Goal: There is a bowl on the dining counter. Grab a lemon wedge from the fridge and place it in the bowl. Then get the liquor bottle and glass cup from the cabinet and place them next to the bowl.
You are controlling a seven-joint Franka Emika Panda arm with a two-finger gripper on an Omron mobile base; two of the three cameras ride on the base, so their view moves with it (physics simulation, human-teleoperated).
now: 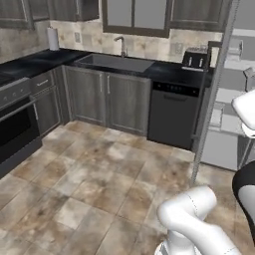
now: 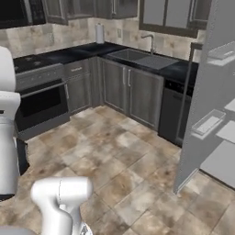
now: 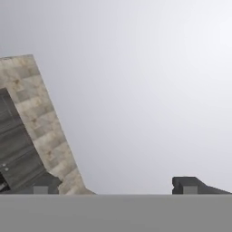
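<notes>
Left base view: the fridge (image 1: 224, 119) stands at the right with its grey door swung open, white shelves visible inside. A black bench (image 1: 169, 72) with a sink (image 1: 114, 62) and toaster (image 1: 195, 60) runs along the back wall.

Right base view: the open fridge door fills the right side; an oven (image 2: 41, 103) sits at left.

Hand view: the hand (image 3: 118, 186) is open, fingertips (image 3: 188, 186) wide apart, holding nothing, facing a plain grey surface.

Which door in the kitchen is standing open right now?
The fridge door, swung wide with white shelves showing inside. The base cupboard doors, the dishwasher and the oven are all shut.
</notes>
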